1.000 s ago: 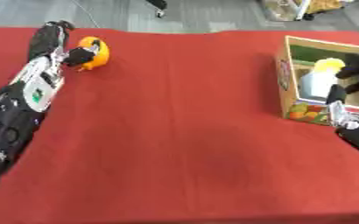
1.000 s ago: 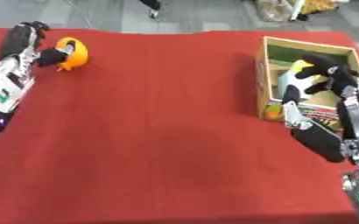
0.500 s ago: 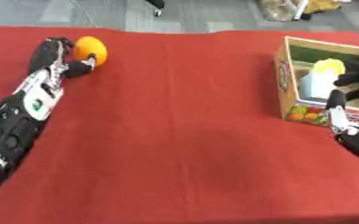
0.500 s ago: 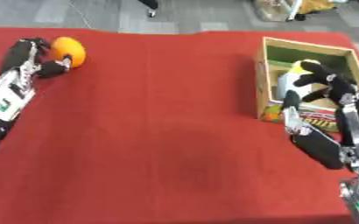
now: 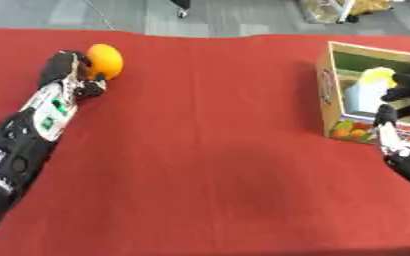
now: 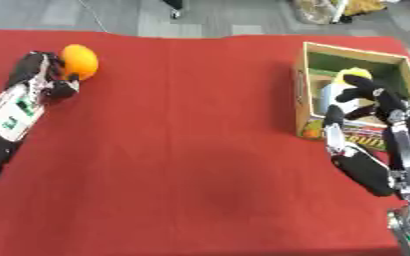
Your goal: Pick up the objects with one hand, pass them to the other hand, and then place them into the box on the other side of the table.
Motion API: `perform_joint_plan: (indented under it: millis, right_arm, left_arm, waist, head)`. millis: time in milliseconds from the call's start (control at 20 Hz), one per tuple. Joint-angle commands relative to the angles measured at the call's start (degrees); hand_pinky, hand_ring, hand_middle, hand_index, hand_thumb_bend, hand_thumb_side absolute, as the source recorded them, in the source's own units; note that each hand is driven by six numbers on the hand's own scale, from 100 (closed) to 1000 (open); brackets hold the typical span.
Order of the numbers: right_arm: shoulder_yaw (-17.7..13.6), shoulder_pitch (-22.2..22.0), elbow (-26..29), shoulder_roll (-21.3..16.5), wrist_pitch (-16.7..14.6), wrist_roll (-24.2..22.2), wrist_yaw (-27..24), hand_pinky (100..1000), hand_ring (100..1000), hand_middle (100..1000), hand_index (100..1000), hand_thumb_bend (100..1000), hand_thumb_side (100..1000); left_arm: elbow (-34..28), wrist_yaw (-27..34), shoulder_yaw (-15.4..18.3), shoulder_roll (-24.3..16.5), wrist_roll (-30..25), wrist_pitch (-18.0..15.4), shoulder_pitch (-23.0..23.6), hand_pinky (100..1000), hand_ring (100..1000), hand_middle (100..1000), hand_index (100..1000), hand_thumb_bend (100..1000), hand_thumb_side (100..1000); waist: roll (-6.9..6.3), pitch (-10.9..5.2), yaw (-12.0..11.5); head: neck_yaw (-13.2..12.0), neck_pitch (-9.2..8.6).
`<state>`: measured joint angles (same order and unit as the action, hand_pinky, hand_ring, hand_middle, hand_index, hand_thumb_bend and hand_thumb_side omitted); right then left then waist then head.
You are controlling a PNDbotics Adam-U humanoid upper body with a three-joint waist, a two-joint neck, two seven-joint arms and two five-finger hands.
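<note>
The right eye view showed more of the right arm and both side walls of the box; the left eye view cut that arm and the box's right wall off at the frame edge, but showed more of the left forearm running down to the lower left corner.

At the far left of the desk (image 5: 208, 150), which was covered in red cloth, the left hand (image 5: 68, 75) lay stretched out with its fingers (image 5: 88, 86) curled round the near side of an orange (image 5: 104, 60). The orange sat at the hand's tip, close to the desk's far edge, and its lower left part was hidden behind the hand. The forearm carried a white panel with small green marks that could not be read.

The wide middle of the desk separated the orange from the box (image 6: 309, 95), which stood well apart at the right side. The cardboard box was open at the top, with a green inside and a fruit picture on its front wall.

Inside it stood a white thing with a yellow top (image 6: 352, 76), too blurred to name. The right hand (image 6: 375, 97) hung above the box's opening, covering part of that thing; its fingers were bent, and whether they touched or held the thing could not be told.

Beyond the desk lay grey floor with unclear dark and yellowish shapes.
</note>
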<state>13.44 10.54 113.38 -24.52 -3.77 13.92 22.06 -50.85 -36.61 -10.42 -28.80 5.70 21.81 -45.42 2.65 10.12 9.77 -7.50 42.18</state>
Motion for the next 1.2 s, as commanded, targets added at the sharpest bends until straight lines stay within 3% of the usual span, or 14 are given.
perform_joint_plan:
  millis: [50, 400, 550, 600, 650, 750, 950, 1200]
  right_arm:
    - [-0.28, 0.29, 1.22, -0.93, 0.12, 0.21, -0.27, 554, 765, 595, 835, 100, 518]
    - [-0.27, 0.23, 1.22, -1.12, 0.28, 0.20, -0.31, 554, 764, 594, 833, 100, 523]
    - [-0.29, 0.25, 1.22, -1.17, 0.30, 0.18, -0.31, 554, 764, 594, 832, 100, 523]
    - [-0.30, 0.27, 1.22, -1.20, 0.31, 0.17, -0.31, 554, 764, 594, 832, 100, 523]
    - [-0.31, 0.28, 1.22, -1.21, 0.32, 0.16, -0.30, 554, 764, 594, 832, 100, 524]
    - [-0.32, 0.31, 1.22, -1.23, 0.35, 0.15, -0.30, 554, 764, 594, 832, 100, 522]
    - [-0.29, 0.31, 1.22, -1.20, 0.37, 0.16, -0.36, 553, 764, 593, 832, 100, 532]
    - [-0.20, 0.32, 1.22, -0.98, 0.47, 0.23, -0.50, 552, 765, 592, 831, 100, 541]
  left_arm:
    - [-1.31, 0.36, 0.49, -0.99, 0.75, -0.01, -0.70, 756, 445, 436, 593, 100, 100]
    - [-1.97, 2.34, 0.30, -1.20, 2.39, -0.42, -0.66, 754, 422, 407, 562, 100, 100]
    - [-2.16, 2.45, 0.07, -1.32, 2.45, -0.40, -0.76, 766, 459, 449, 612, 130, 100]
    - [-2.29, 2.35, 0.04, -1.37, 2.55, -0.38, -0.83, 771, 474, 469, 635, 152, 136]
    - [-2.47, 2.18, -0.01, -1.42, 2.79, -0.44, -0.92, 802, 544, 548, 733, 283, 359]
    - [-2.97, 1.55, -0.10, -1.58, 3.86, -0.87, -1.10, 843, 623, 623, 804, 432, 551]
    - [-3.70, 0.84, -0.15, -1.77, 6.47, -1.50, -1.51, 891, 706, 735, 896, 550, 670]
    - [-3.73, -0.03, -0.50, -1.51, 8.52, -1.05, -1.99, 907, 737, 765, 920, 580, 694]
  waist:
    - [0.47, -0.37, -0.14]
    - [0.35, -0.62, -0.39]
    - [0.34, -0.63, -0.40]
    - [0.32, -0.62, -0.40]
    - [0.31, -0.61, -0.39]
    - [0.27, -0.56, -0.36]
    - [0.25, -0.35, -0.24]
    - [0.30, 0.23, 0.05]
  head:
    - [-0.09, -0.44]
    - [-0.12, -0.47]
    - [-0.12, -0.48]
    - [-0.12, -0.50]
    - [-0.12, -0.52]
    - [-0.09, -0.52]
    - [-0.06, -0.51]
    - [0.00, -0.55]
